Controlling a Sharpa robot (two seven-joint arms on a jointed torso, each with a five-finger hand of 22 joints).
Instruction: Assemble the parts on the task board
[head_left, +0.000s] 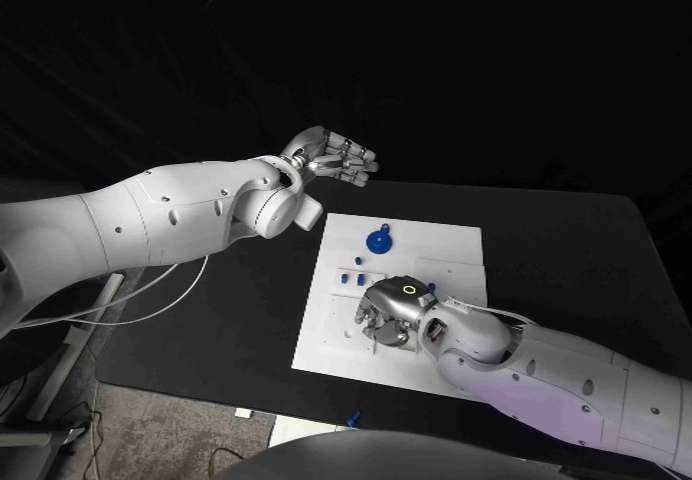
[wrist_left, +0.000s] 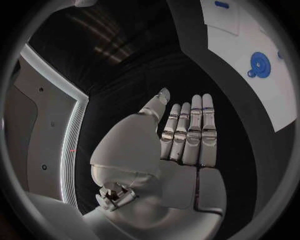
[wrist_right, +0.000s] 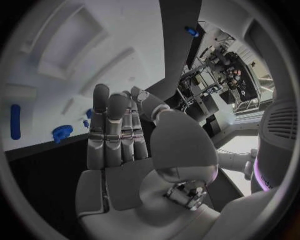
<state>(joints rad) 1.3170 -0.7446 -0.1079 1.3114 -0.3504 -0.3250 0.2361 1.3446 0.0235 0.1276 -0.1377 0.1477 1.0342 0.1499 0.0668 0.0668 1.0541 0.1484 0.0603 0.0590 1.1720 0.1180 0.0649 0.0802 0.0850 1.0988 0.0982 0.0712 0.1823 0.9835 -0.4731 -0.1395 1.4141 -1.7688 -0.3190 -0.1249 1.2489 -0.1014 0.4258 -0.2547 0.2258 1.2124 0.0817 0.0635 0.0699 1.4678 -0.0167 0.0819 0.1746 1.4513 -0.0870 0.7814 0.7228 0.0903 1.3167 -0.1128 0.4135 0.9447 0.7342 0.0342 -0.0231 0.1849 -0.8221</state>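
The white task board (head_left: 440, 250) lies in the middle of the black table. A round blue part (head_left: 378, 241) sits near its far left corner, and small blue pieces (head_left: 351, 280) stand along its left side. My right hand (head_left: 389, 310) hovers over the board's near left part, fingers curled, holding nothing. The right wrist view shows that hand (wrist_right: 115, 135) above the board (wrist_right: 62, 50), with a blue bar (wrist_right: 15, 121) and a small blue gear (wrist_right: 61, 132) beyond it. My left hand (head_left: 329, 155) is raised behind the board's far left corner, empty; its fingers (wrist_left: 187, 132) are extended.
A loose blue piece (head_left: 352, 415) lies off the board near the table's front edge. In the left wrist view the round blue part (wrist_left: 259, 63) sits on the board (wrist_left: 278, 105). Bare black table surrounds the board to its left and right.
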